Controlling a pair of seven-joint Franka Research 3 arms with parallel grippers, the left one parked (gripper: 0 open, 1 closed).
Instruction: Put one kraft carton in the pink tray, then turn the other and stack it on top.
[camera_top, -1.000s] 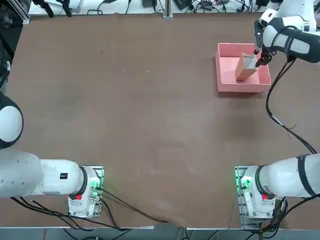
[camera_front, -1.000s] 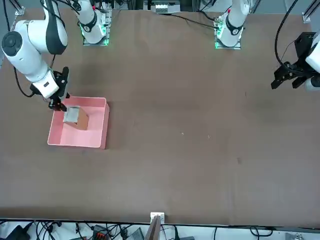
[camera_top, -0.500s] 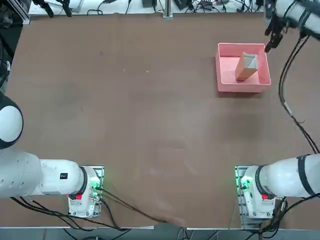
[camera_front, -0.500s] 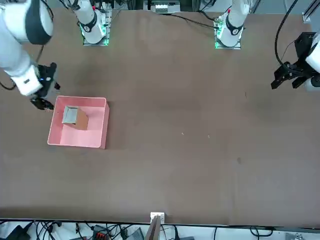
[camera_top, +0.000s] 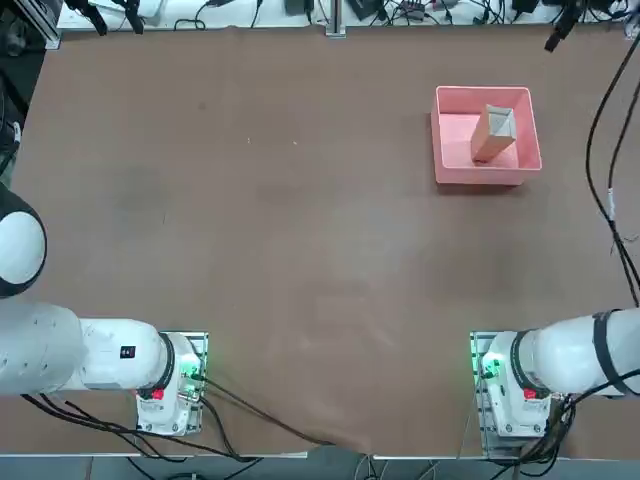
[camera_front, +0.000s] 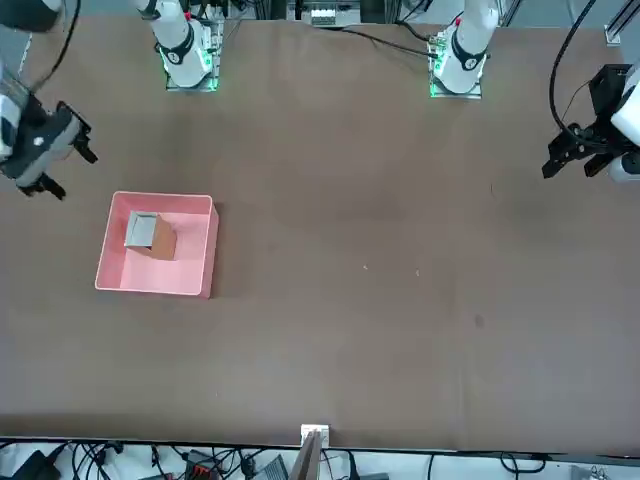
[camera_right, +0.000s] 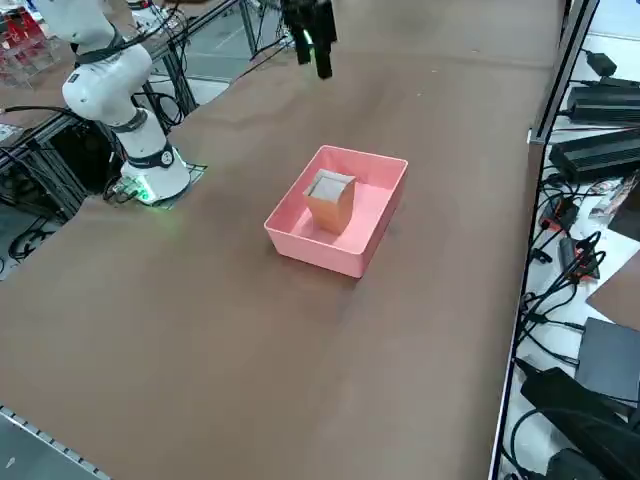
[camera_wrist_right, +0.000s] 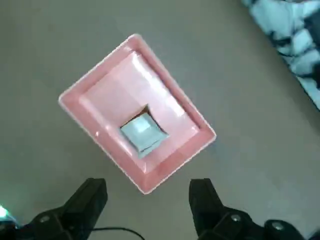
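Note:
The pink tray (camera_top: 482, 177) (camera_front: 150, 282) (camera_right: 312, 250) (camera_wrist_right: 112, 92) sits at the far right of the table. Inside it stands an upright kraft carton (camera_top: 492, 133) (camera_front: 150, 236) (camera_right: 330, 202) (camera_wrist_right: 143, 132) with a pale grey top face. Whether this is one carton or two stacked I cannot tell. No other carton shows on the table. My right gripper (camera_top: 556, 36) (camera_front: 70, 170) (camera_right: 312, 58) (camera_wrist_right: 147, 190) hangs high above the table beyond the tray, open and holding nothing, well apart from the carton.
Brown tabletop stretches wide to the left of the tray. Cables and power supplies (camera_right: 600, 100) lie along the table's far edge. My right arm's cable (camera_top: 612, 200) trails down the right side.
My right gripper was at the carton in the tray a second ago. It has let go and risen up and away past the tray's far corner. The carton stays put.

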